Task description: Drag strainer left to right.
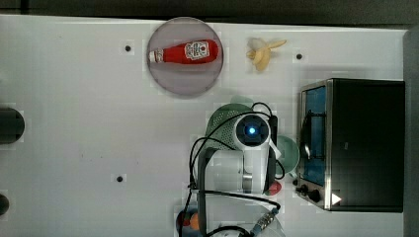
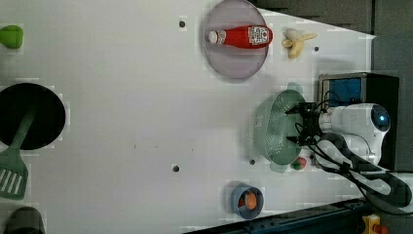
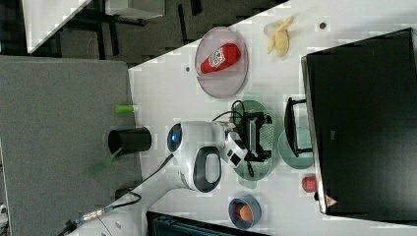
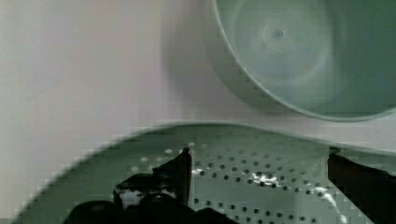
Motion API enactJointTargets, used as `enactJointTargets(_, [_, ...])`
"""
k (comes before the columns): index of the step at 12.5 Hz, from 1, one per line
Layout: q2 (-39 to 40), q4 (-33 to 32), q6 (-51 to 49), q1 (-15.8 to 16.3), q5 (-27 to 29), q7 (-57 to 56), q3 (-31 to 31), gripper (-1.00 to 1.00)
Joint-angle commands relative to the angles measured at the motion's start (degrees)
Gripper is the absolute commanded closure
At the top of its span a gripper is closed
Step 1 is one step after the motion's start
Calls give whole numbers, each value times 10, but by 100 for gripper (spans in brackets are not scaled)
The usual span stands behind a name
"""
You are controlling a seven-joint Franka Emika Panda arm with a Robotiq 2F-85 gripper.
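The strainer (image 2: 275,131) is a pale mint-green oval colander with small holes, lying close to the black toaster oven (image 1: 356,143). In the top view the arm covers much of the strainer (image 1: 222,126). My gripper (image 2: 299,124) hangs over the strainer's inside, near the rim on the oven side. In the wrist view the gripper (image 4: 261,163) stands open, its two black fingertips (image 4: 182,168) wide apart above the perforated wall with nothing between them. The round mint-green cup (image 4: 299,51) without holes sits just past the strainer's rim, between the strainer and the oven.
A ketchup bottle (image 1: 185,52) lies on a grey plate (image 1: 183,81), with a peeled banana (image 1: 262,52) beside it. A small red item (image 3: 309,183) and a blue bowl (image 2: 237,195) lie near the arm's base. A black pan (image 2: 29,117) and green spatula (image 2: 12,170) sit at the left view's left.
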Motion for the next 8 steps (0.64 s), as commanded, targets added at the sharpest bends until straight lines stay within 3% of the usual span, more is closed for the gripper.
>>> enactJointTargets(1, [-65,0,-23,10,-1,-144,24,-100])
enactJointTargets(4, [-162,11,-103,10,4,-263,43,-100])
enactJointTargets(8, [-298,66,-315,11,34,-303,64,-100])
